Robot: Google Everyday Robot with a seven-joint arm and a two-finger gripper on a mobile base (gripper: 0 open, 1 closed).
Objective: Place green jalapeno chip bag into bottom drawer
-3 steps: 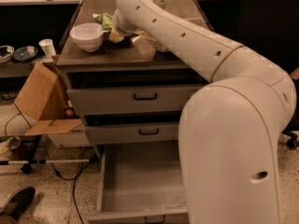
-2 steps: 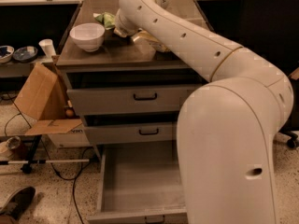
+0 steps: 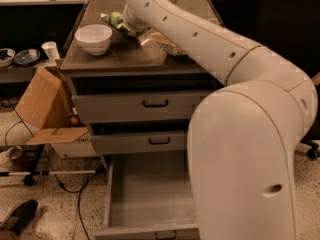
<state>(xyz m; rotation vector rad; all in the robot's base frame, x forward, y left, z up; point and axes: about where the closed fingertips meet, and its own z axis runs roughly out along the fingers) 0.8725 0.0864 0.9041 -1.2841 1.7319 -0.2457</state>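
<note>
The green jalapeno chip bag lies on the cabinet top, at the back, right of the white bowl; only its left part shows past the arm. The gripper is at the end of the white arm, low over the cabinet top and right against the bag, mostly hidden behind the arm's wrist. The bottom drawer is pulled out wide at floor level, its grey tray bare. The two shallower drawers above it are closed.
A white bowl stands on the cabinet top at the left. A yellow and brown chip bag lies under the arm. An open cardboard box and cables sit left of the cabinet. The robot's big white body fills the right.
The view has not changed; the arm stays reached over the cabinet top at the green bag. The bag has shifted a little at the gripper; the drawer has not visibly moved.
</note>
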